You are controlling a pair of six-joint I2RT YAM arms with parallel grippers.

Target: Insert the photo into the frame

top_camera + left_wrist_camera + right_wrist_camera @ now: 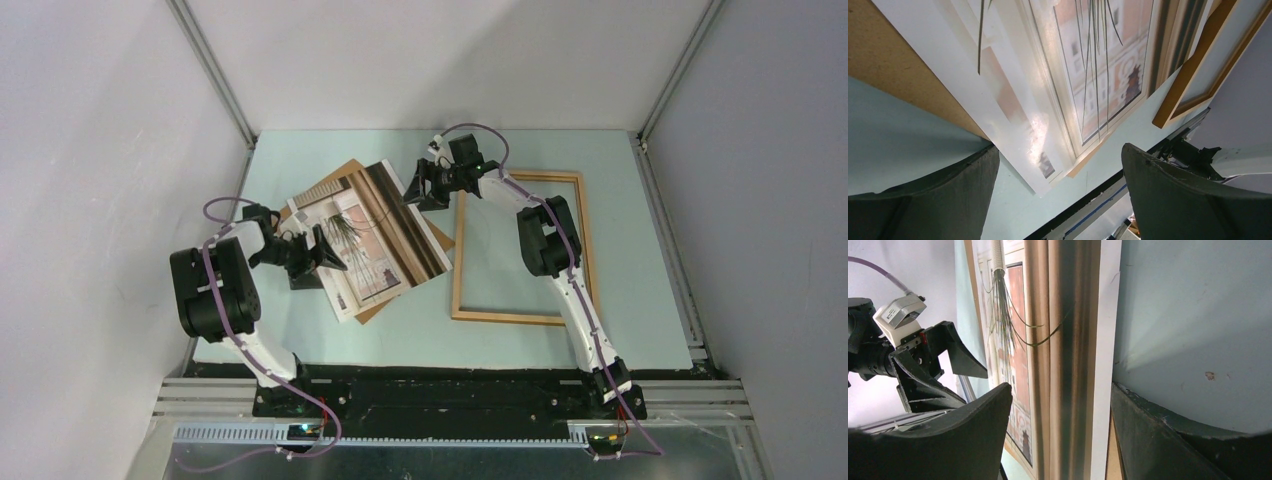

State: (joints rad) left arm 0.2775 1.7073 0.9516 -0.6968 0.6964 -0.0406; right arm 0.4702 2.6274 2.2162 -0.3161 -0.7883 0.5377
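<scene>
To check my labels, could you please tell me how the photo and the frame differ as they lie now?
The photo is a solid printed sheet; the frame is an open light-wood rim with table showing through. The photo lies skewed on a brown board, left of centre; the frame lies nearly square to the table, on the right. Both are rectangular.
</scene>
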